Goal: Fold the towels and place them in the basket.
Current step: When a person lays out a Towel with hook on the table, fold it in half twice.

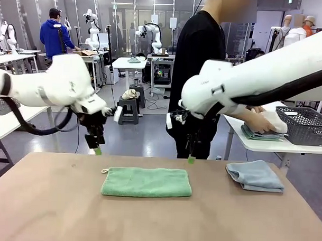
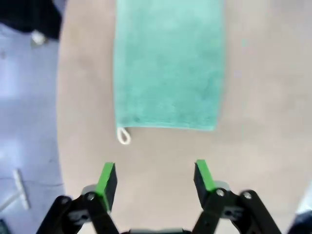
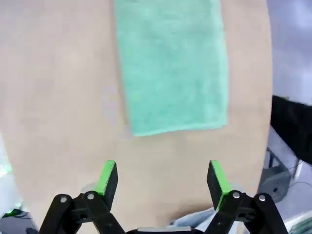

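A mint green towel (image 1: 146,182) lies folded flat in the middle of the brown table, its corner loop (image 2: 124,136) at its left end. A pale blue-grey towel (image 1: 254,175) lies folded on the table's right side. My left gripper (image 1: 98,149) hovers open above the green towel's far left corner, with the towel (image 2: 168,63) ahead of its fingers. My right gripper (image 1: 191,157) hovers open above the far right corner, with the towel (image 3: 173,68) ahead of it. Both hold nothing. A dark grey mesh basket (image 1: 303,125) stands on the white side table at the right.
A person in black stands at the far side, hands (image 1: 264,123) on folded cloths (image 1: 262,134) on the white side table next to the basket. Another grey mesh basket (image 1: 0,105) sits on a white table at the far left, behind my left arm.
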### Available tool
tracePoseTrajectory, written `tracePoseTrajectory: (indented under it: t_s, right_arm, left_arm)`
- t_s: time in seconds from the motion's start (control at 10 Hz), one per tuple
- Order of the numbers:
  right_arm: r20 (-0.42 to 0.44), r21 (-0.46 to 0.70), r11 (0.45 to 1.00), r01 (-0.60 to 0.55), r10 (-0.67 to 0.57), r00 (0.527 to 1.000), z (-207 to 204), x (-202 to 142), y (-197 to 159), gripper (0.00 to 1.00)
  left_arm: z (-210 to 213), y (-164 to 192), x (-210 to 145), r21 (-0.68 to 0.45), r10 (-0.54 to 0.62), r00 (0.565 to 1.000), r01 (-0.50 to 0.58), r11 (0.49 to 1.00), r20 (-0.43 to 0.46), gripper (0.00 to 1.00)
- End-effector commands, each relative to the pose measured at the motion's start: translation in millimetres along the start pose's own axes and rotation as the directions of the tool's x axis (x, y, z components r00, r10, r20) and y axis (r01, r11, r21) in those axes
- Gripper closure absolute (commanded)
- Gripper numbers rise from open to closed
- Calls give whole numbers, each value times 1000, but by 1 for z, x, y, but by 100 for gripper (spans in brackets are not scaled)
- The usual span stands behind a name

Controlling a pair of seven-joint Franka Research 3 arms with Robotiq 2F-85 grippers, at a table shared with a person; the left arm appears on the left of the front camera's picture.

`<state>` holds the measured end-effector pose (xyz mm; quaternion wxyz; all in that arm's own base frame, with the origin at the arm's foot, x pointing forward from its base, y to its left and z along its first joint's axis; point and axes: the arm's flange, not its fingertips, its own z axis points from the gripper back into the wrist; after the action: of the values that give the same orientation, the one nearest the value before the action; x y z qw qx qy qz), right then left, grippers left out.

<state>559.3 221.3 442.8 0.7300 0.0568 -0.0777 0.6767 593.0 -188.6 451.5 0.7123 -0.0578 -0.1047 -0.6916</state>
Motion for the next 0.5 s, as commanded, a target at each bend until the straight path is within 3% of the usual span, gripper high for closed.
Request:
tracePoseTrajectory:
  t_s: [0.0,0.2,0.4]
  right_arm:
    - [117,77,958,277,-285,951,36,-22,55,8]
    - [137,119,913,389,-404,905,50,-26,94,8]
    - [160,149,921,359,-381,910,50,-26,109,8]
  left_arm:
    - [36,-28,-43,-77,-19,989,30,997,148,20]
    - [53,-36,-83,-74,-17,954,41,996,300,20]
    - [58,-49,-127,-43,-2,899,23,999,439,20]
